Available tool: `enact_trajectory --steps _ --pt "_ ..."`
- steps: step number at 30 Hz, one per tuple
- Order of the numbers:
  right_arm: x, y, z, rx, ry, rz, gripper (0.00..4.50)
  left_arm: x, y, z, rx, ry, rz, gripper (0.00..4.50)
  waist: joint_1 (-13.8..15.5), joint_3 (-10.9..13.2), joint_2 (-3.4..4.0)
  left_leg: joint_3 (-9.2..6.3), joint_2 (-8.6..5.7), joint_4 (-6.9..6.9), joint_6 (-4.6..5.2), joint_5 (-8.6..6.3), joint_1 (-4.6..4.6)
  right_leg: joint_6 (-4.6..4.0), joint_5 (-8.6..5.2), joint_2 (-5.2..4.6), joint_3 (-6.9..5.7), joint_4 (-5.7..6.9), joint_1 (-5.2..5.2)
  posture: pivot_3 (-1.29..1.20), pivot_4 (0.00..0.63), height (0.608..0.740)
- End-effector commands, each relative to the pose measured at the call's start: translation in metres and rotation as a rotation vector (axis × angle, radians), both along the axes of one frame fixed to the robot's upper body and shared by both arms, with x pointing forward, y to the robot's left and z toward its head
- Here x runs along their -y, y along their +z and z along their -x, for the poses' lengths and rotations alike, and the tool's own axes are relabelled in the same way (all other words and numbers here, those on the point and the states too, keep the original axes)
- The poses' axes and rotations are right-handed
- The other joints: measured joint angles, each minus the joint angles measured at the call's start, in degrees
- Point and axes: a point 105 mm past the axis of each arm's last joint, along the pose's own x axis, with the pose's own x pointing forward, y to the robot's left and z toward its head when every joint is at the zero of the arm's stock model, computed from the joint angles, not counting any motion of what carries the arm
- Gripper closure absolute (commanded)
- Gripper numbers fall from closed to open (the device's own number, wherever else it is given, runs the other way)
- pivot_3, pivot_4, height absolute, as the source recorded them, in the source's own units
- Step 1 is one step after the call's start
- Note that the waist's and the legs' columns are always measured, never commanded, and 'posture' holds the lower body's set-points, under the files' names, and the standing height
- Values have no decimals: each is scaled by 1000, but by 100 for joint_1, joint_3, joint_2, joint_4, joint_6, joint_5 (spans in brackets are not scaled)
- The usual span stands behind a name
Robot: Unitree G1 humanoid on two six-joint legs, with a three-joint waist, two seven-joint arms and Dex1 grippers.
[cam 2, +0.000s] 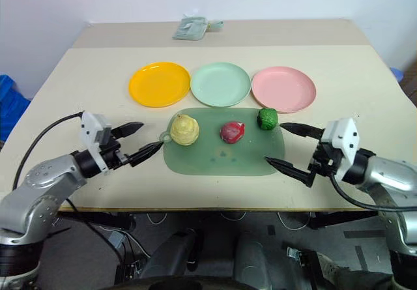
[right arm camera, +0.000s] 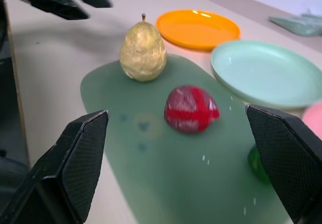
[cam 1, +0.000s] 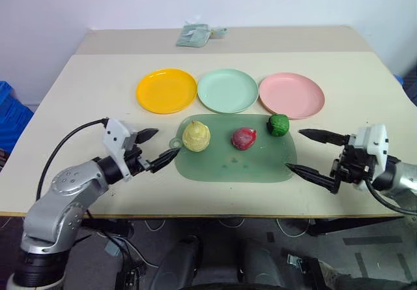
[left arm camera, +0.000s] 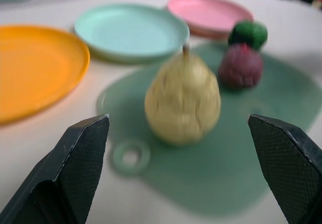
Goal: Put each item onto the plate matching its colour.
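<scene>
Black-fingered, the left gripper (cam 1: 151,149) and right gripper (cam 1: 311,152) flank the translucent green rounded mat (cam 1: 260,166), both spread wide and empty, seemingly poised to reach in. On the mat stand a pale yellow toy pear (cam 1: 196,136), a red-magenta round fruit (cam 1: 244,138) and a small dark green bumpy fruit (cam 1: 279,124), nothing blocking them. Beyond lie yellow-orange (cam 1: 166,90), mint green (cam 1: 227,90) and pink (cam 1: 291,95) plastic plates; farthest, a folded greenish cloth (cam 1: 193,35).

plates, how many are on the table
3, in a row behind the green mat: orange plate on the left, mint plate in the middle, pink plate on the right. None looks hidden.
</scene>
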Motion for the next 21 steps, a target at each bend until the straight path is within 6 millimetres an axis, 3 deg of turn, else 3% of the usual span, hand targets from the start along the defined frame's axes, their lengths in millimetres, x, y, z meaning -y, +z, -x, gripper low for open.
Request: enact_trajectory --steps 1,14,21 --pt "-6 3 -2 25 58 -12 39 6 1 -7 8 24 -13 0 1 0 0 0 0 -1 1 0 0 1 1 0 0 0 -1 0 150 740" --pt "-19 -4 -12 47 103 -20 39 35 -16 -41 -51 60 -24 0 1 0 -1 -1 -1 19 1 1 0 15 11 5 -1 8 4 0 150 740" --pt "-19 -1 -9 51 97 -17 39 51 -8 -49 -47 28 -17 0 2 1 -1 -1 -1 28 1 1 0 20 15 6 -1 11 6 0 150 740"
